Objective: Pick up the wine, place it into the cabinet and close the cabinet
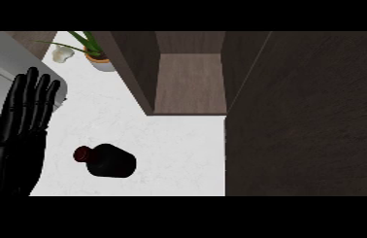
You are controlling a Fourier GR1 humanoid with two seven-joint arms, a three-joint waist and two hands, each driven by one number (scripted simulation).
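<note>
Nearest the camera, one black left hand [27,110] is seen along the left edge of the head view, raised from a dark forearm that enters at the lower left corner. Its fingers are held straight and close together, pointing up the frame, and nothing is grasped by them. No second hand is shown anywhere in this view.

One wine bottle [108,160] is seen on the white marbled counter [172,140], in the lower left part of the surface. It is viewed from above: a dark, rounded body with a dark red cap toward the left. It is set apart from the hand and well apart from the cabinet.

One cabinet [190,81] is seen at the top centre, its inside exposed as a brown shelf between dark wood walls. One large dark wood panel [297,115] fills the right side of the view; whether it is the cabinet's door cannot be told.

At the upper left, one small potted plant [97,52] with long green leaves is placed on the counter, and one small white object [62,54] is set just beside it.
</note>
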